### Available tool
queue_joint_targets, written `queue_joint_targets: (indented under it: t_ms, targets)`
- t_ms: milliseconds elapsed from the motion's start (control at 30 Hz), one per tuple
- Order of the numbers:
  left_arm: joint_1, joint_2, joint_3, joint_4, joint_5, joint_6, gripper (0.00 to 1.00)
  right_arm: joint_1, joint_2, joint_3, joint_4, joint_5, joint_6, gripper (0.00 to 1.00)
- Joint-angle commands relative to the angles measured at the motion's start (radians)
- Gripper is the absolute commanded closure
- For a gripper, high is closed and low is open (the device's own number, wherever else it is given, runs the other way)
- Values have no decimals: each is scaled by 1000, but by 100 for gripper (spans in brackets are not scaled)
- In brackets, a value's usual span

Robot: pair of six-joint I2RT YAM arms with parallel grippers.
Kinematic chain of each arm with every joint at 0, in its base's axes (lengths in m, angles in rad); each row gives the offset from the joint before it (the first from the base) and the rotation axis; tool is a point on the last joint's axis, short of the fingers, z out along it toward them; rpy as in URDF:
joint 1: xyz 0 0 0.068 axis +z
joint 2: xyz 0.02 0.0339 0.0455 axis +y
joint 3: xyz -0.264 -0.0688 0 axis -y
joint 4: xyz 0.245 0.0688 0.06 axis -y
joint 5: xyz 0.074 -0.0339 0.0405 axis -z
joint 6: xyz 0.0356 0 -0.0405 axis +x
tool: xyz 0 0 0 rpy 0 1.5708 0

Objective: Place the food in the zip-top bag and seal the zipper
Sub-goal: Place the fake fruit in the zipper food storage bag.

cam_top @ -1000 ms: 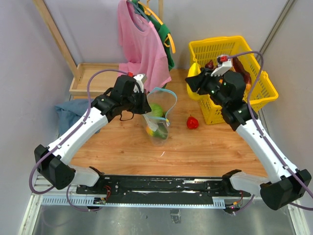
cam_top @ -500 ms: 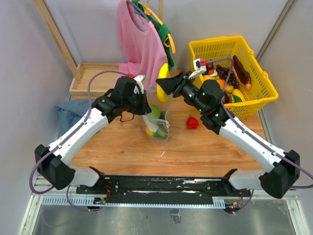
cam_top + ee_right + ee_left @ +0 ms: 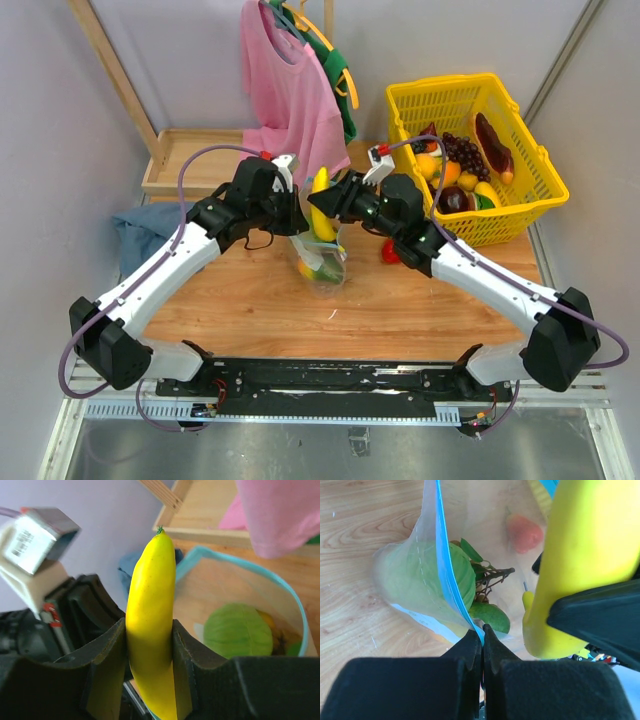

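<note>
The clear zip-top bag [image 3: 325, 262] stands on the table with its mouth held open. My left gripper [image 3: 299, 220] [image 3: 482, 634] is shut on the teal-blue zipper [image 3: 447, 567] at the bag's rim. Green food [image 3: 239, 630] [image 3: 490, 616] and other pieces lie inside the bag. My right gripper [image 3: 325, 205] [image 3: 149, 645] is shut on a yellow banana [image 3: 320, 203] [image 3: 150, 600] [image 3: 580, 565], which hangs upright right over the bag's mouth, beside the left fingers. A red bell pepper lies on the table to the right of the bag.
A yellow mesh basket [image 3: 450, 86] with several more foods stands at the back right. A pink shirt [image 3: 290, 90] hangs behind the bag. A wooden tray [image 3: 180, 165] sits at the back left, and a blue cloth [image 3: 135, 230] lies under the left arm.
My right arm has swung left from the basket, carrying the banana to just above the bag's mouth. The left gripper has kept its hold on the rim.
</note>
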Motion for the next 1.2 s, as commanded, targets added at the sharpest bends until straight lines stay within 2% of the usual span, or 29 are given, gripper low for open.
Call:
queue_joint_targets:
  t_ms: [0,267,433,600,900,1167]
  targets:
    - [-3,-34,-12,32,-1,-5,100,13,-30,30,-205,-26,-27,90]
    - [-2,-36,-19,35,-1,-14,100,15,3,88,-407,-69,-90,75]
    - [-2,-38,-25,35,-6,-12,100,22,3,140,-504,-45,-171,53]
    - [-2,-38,-32,37,-3,-10,100,24,-2,222,-599,-25,-302,40]
    - [-2,-48,-38,36,3,1,100,18,-13,327,-725,178,-566,37]
    - [-3,-58,-45,31,8,5,100,-3,88,391,-778,277,-653,36]
